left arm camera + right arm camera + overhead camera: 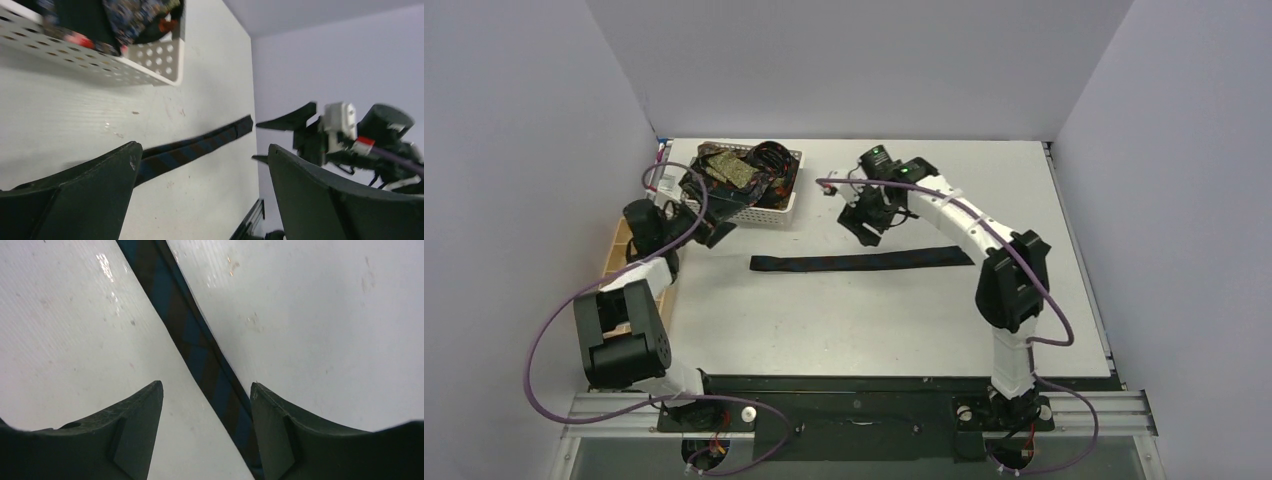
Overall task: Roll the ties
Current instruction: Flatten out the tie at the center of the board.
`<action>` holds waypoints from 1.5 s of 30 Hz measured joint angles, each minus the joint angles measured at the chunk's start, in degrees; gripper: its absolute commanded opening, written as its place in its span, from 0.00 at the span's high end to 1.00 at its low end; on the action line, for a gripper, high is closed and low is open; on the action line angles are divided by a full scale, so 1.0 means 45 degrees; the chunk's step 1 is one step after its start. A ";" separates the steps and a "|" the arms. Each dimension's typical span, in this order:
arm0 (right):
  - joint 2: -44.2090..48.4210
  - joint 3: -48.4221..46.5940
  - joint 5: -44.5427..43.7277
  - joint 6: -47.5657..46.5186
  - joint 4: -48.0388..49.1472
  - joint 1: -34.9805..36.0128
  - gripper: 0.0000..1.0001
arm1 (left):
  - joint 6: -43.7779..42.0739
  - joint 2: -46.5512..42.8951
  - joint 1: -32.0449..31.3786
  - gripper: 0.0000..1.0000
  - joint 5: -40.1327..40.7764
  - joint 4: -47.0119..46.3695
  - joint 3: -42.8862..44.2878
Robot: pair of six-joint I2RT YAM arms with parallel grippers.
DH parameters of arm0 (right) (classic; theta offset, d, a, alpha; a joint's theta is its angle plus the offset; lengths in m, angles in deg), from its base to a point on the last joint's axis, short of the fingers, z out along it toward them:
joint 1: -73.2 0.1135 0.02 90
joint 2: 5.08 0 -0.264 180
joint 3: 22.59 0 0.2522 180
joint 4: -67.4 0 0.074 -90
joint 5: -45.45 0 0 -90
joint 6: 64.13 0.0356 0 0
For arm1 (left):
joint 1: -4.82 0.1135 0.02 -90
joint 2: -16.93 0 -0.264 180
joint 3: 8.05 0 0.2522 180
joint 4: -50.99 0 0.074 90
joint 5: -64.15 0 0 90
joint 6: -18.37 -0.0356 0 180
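The long dark necktie [864,262], faintly striped in blue, lies flat and straight on the white table [874,320]. Its long axis runs left to right across the robot's front, a little nearer the arms than the white perforated plastic basket [789,205] (which holds a heap of patterned ties [734,170]). The right gripper [865,228] hangs just beyond the strip's middle stretch. In its wrist view the fabric runs slantwise between the two fingers, with the jaws partly spread and gripping nothing. The left gripper [709,232], spread wide and empty, sits beside the basket, near the tie's left end. A roll probably has to start at an end, so the right arm would have to travel along the strip, while the left arm is closer to the left tip.
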 measured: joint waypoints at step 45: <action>-0.3609 0.0782 0.0233 -0.0646 0.2618 0.2987 0.71 | -0.5790 -0.2948 0.1379 0.32 0.2069 0.7990 0.0952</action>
